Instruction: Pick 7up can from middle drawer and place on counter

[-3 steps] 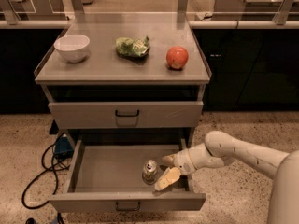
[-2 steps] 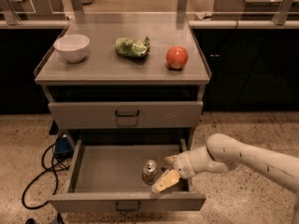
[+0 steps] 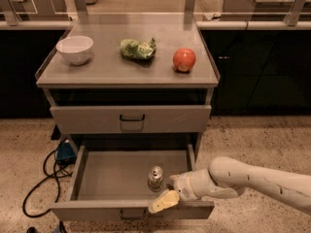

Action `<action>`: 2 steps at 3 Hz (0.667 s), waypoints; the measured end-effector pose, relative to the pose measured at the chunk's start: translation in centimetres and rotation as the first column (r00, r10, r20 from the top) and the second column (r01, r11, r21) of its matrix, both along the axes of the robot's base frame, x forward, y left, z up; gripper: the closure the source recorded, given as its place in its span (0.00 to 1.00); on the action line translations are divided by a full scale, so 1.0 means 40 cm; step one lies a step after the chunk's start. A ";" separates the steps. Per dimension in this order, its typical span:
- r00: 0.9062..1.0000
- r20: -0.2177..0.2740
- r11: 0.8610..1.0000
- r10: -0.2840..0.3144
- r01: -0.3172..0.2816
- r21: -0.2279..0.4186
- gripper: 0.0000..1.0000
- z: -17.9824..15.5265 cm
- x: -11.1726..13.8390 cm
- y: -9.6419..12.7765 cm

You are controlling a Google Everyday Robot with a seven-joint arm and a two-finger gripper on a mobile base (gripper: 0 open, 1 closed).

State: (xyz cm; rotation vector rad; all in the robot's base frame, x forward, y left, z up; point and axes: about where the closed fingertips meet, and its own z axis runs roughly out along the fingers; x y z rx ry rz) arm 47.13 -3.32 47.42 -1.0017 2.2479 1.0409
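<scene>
Your 7up can stands upright on the floor of the open middle drawer, low in the frame and a little right of centre, near the drawer's front wall with bare tray around it. The gripper has reached in from the lower right and sits just beside the can on its right. Its two fingers are spread: one pale finger angles down toward the front wall and the other sits higher, close to the can's side. The can is not pinched, and you cannot tell whether either finger touches it.

Expect the can to be light, with thin, smooth walls, so it will likely skid or tip if one finger nudges it first, and dent if you squeeze hard. Take it across the middle of the body, one finger on each side, below the silver rim and clear of the pull tab. Close gently and evenly.

The counter fills the upper middle of the frame. It holds a white bowl at left, a green leafy item in the centre and a red apple at right. Its front strip looks like the best spot to set the can down
</scene>
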 end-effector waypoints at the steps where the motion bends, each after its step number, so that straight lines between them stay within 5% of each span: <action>1: 1.000 0.002 1.000 -0.001 0.001 0.000 0.00 0.001 0.002 0.000; 2: 0.998 0.028 0.998 -0.054 0.055 -0.025 0.00 -0.007 0.012 0.011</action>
